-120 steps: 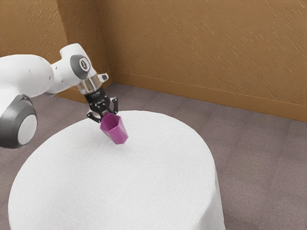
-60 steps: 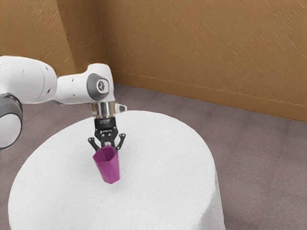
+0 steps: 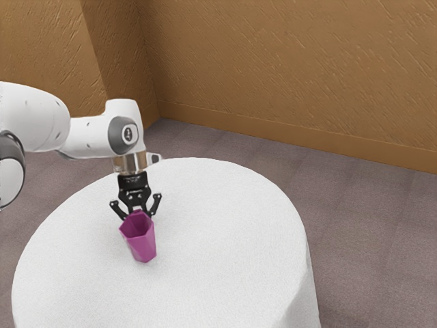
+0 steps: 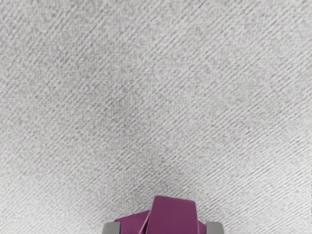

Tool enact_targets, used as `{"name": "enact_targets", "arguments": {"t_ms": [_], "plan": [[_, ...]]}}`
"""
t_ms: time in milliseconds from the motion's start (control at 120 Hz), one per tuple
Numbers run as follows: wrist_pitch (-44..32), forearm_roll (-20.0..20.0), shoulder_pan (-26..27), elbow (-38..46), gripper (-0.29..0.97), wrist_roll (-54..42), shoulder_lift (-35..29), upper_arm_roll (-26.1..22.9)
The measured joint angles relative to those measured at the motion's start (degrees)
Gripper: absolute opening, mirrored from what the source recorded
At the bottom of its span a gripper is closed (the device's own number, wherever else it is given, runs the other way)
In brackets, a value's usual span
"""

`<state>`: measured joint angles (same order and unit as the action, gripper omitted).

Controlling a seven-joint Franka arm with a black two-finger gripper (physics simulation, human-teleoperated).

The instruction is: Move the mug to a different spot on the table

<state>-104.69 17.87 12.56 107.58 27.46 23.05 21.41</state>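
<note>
A purple faceted mug (image 3: 140, 239) stands upright on the round white table (image 3: 225, 239), toward the exterior view's left side. My black gripper (image 3: 135, 212) reaches straight down onto its rim, shut on the mug's wall. In the wrist view the mug (image 4: 165, 217) appears just under my hand, with grey fingertips (image 4: 110, 227) at either side of it and white tablecloth (image 4: 156, 97) beyond.
The table's cloth-covered top stretches out to the exterior view's right of the mug. Brown walls (image 3: 287, 61) and a grey carpet floor (image 3: 369, 225) surround the table.
My arm has carried the mug from the table's far edge toward the near left side and lowered it; the mug went from tilted to upright.
</note>
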Motion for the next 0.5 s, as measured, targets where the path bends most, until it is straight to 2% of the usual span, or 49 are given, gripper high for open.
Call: {"name": "enact_targets", "arguments": {"t_ms": [267,500], "plan": [[-4.0,5.0,-0.2,-0.1,-0.02,0.5,2.8,0.0],[-5.4,6.6,-0.2,0.2,0.26,0.5,2.9,0.0]]}}
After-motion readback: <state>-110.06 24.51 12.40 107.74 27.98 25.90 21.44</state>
